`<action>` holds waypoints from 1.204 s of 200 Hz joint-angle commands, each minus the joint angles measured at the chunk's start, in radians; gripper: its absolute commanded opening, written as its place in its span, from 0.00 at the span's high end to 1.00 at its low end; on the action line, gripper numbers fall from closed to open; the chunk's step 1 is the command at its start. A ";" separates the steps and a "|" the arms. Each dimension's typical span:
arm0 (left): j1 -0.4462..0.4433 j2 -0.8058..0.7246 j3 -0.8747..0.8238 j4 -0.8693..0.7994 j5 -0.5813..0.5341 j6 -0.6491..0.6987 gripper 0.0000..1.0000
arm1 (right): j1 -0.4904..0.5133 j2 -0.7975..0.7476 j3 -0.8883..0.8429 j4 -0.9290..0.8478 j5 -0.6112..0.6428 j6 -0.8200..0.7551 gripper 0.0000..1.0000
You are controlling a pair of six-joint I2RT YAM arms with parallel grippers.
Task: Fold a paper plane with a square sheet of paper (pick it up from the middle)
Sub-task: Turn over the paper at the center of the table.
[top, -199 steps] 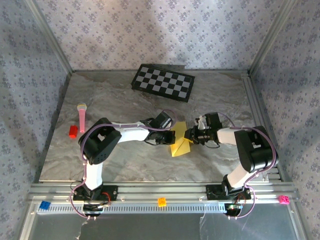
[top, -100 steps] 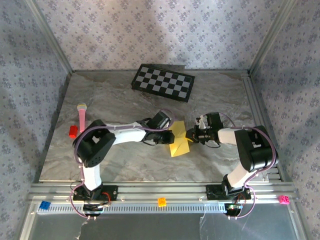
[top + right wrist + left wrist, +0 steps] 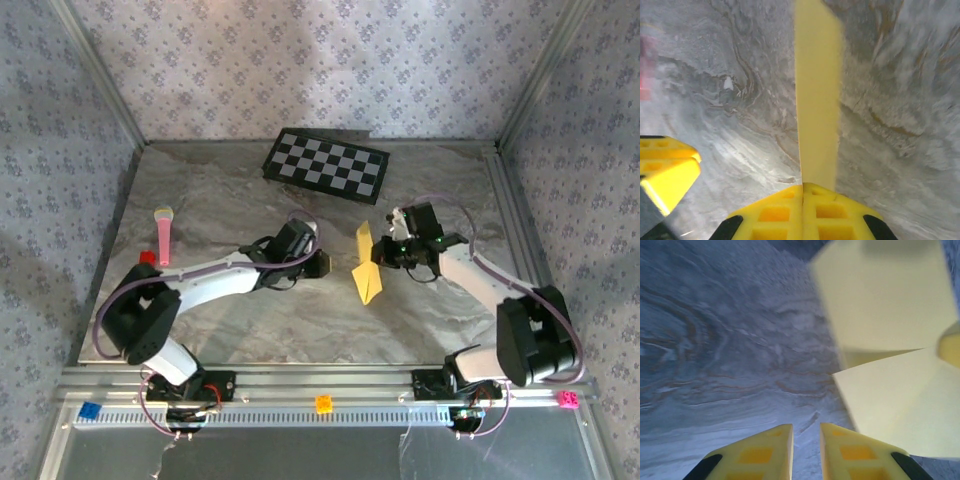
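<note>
**Folded paper sheet, held on edge**

The paper sheet (image 3: 366,270) is thin, plain yellow, and creased rather than flat. Seen from above, it stands on edge near the middle of the table (image 3: 250,320), slightly right of centre. It shows as a narrow shape with a short upper flap and, below it, a longer part tapering to a point toward the near edge. The right gripper (image 3: 802,189) pinches it from the right, fingers closed tight on the paper. In the right wrist view it rises from between those fingers as a slim band, almost edge-on. In the left wrist view two pale panels meet at a crease. Whether its lower point touches the table cannot be told.
</note>
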 commanded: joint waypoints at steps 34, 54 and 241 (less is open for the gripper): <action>0.049 -0.216 -0.118 0.019 -0.195 -0.028 0.73 | 0.113 -0.041 0.206 -0.455 0.614 -0.084 0.99; 0.068 -0.287 -0.167 0.016 -0.241 -0.038 0.65 | 0.177 -0.004 0.276 -0.555 0.815 -0.065 1.00; 0.169 -0.590 -0.311 -0.079 -0.344 -0.083 0.41 | 0.497 0.612 0.636 -0.480 0.611 0.077 0.93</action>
